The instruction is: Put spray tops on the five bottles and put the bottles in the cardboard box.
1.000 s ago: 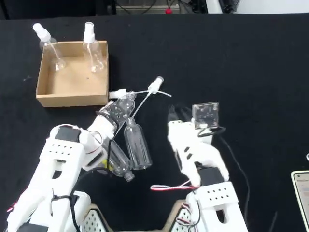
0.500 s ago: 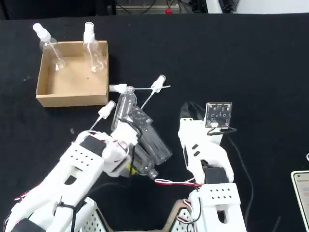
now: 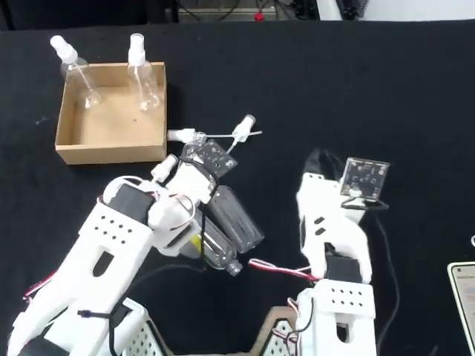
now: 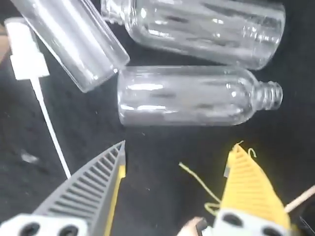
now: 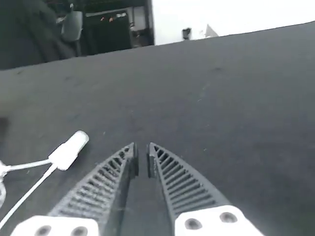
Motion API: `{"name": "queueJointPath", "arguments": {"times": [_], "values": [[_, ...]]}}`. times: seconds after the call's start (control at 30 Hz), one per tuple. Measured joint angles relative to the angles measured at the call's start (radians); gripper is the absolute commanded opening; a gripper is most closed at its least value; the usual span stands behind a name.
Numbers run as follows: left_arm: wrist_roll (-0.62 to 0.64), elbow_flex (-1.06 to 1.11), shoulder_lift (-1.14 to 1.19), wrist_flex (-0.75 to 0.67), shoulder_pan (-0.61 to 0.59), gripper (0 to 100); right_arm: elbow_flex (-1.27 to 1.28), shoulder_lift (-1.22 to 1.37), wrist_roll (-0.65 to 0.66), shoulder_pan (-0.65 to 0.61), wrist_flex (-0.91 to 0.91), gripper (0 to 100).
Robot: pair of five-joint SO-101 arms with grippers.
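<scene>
Two clear bottles (image 3: 141, 81) with spray tops stand in the cardboard box (image 3: 111, 144) at the back left. Uncapped clear bottles (image 3: 237, 220) lie beside my left arm (image 3: 141, 222) in the middle. In the left wrist view my left gripper (image 4: 179, 150) is open, with three capless bottles lying just beyond its tips; the nearest bottle (image 4: 197, 96) lies crosswise. Loose spray tops (image 3: 241, 128) lie behind the bottles, one more (image 3: 165, 167) by the arm. My right gripper (image 5: 141, 147) is shut and empty above bare cloth, a spray top (image 5: 69, 147) off to its side.
Black cloth covers the table (image 3: 356, 81). A flat white device (image 3: 464, 289) lies at the right edge. Cables trail from the right arm (image 3: 334, 222) near the front.
My left arm swung across the loose bottles, which rolled right, and its wrist now covers the bottle by the box. My right arm drifted to the right.
</scene>
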Motion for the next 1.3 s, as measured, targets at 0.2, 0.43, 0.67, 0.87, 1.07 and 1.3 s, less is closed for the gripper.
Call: {"name": "queueJointPath", "arguments": {"times": [0.2, 0.43, 0.67, 0.87, 1.07, 1.3], "values": [[0.081, -0.002, 0.000, -0.063, 0.068, 31, -0.017, 0.000, 0.000, 0.000, 0.078, 4.0], [0.198, 0.126, 0.000, -0.344, 0.081, 31, -0.026, 0.000, 0.000, 0.000, 0.160, 4.0], [0.258, 0.252, 0.000, -0.482, 0.074, 31, -0.026, 0.000, 0.000, -0.002, 0.160, 4.1], [0.261, 0.256, 0.000, -0.486, -0.106, 31, -0.026, 0.000, 0.000, -0.002, 0.160, 4.1], [0.261, 0.256, 0.000, -0.486, -0.235, 31, -0.026, 0.000, 0.002, -0.002, 0.160, 4.1], [0.319, 0.256, 0.000, -0.505, -0.252, 31, -0.026, 0.000, 0.002, -0.002, 0.160, 4.1]]}}
